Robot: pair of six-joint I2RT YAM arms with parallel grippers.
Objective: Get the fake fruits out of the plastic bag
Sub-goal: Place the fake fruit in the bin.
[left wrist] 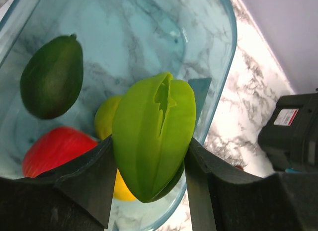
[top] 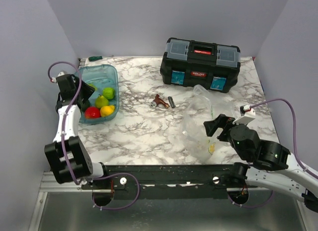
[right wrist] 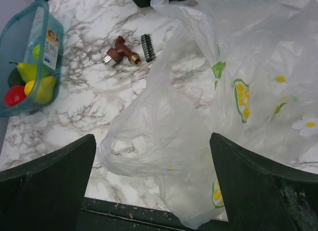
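Now clamping a seemingly light, slick green fruit (left wrist: 144, 116) across its ribbed middle in the left pincer (left wrist: 149, 146), over the tub (left wrist: 226, 67); hovering with right pincer (right wrist: 152, 141) agape above the limp bag (right wrist: 238, 67) on the bench (top: 144, 134).

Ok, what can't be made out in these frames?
- Bag contents: right wrist and top views, folds and printed flowers mask any fruit left inside.
- Yellow fruit in tub: left wrist view, mostly behind the starfruit held by the left gripper.
- Toolbox label: top view, too small to read.
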